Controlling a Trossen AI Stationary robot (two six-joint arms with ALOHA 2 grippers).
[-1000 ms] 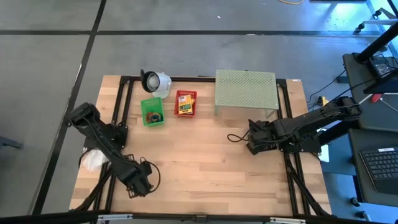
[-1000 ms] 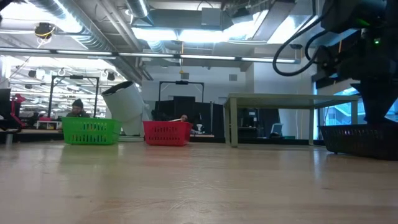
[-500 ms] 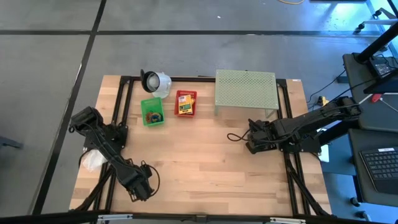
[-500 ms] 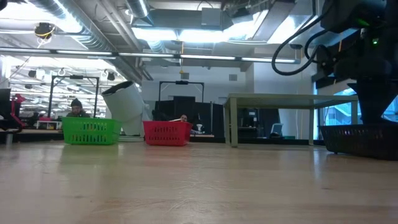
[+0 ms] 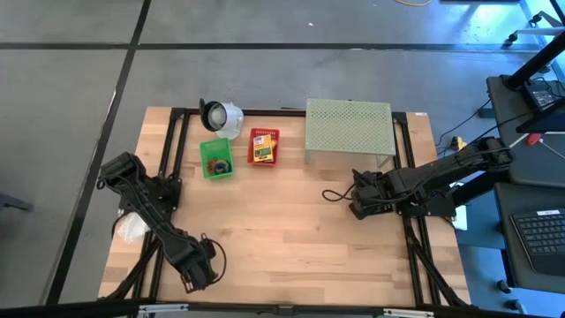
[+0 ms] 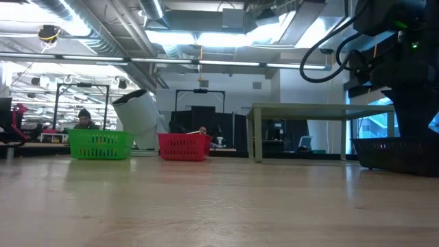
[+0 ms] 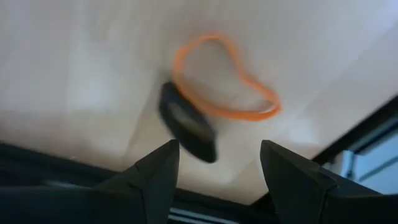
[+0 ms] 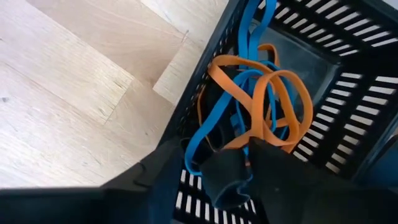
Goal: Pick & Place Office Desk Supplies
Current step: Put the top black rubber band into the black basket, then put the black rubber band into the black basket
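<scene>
An orange rubber band (image 7: 211,38) and a black one (image 7: 186,123) lie flat on the wood near the table's near left corner. My left gripper (image 7: 217,171) (image 5: 196,270) hangs open just above them, pointing steeply down. My right gripper (image 8: 214,180) (image 5: 355,201) stands open over a black basket (image 8: 336,68) (image 6: 398,154) at the right. The basket holds blue bands (image 8: 214,134) and orange bands (image 8: 273,93). A green basket (image 5: 216,159) holds coloured bands, and a red basket (image 5: 263,147) holds a yellow crayon box. My right gripper points down into the black basket. A dark blue band end (image 8: 227,180) shows between its open fingers, over the pile. I cannot tell whether it touches a finger.
A pale green perforated shelf (image 5: 349,126) stands at the far right, and a white round object (image 5: 221,116) lies at the far left. Black frame rails (image 5: 168,159) run along the table's sides. Bare wood (image 5: 282,221) spans the middle. Something white (image 5: 131,228) lies at the left edge.
My left gripper has moved a little toward the table's near edge and sunk slightly. My right arm has stayed over the black basket.
</scene>
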